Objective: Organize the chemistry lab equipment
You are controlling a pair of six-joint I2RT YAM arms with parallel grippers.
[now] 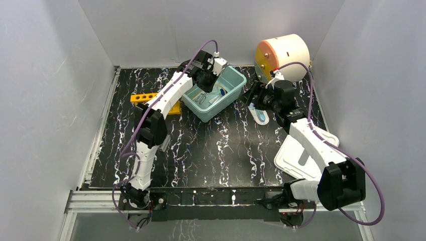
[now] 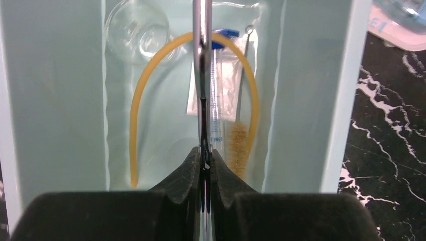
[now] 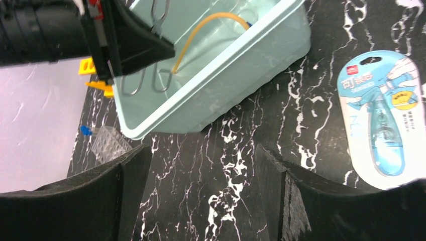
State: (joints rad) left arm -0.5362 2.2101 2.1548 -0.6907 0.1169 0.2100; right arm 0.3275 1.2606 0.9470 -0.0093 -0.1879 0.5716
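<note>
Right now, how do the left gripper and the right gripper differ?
The left gripper is shut on a wire clip; the right gripper is open and empty. The left gripper hangs over the teal bin; the right gripper sits over the table beside it. Both have black fingers.

Tubing, brush, dish in bin
</note>
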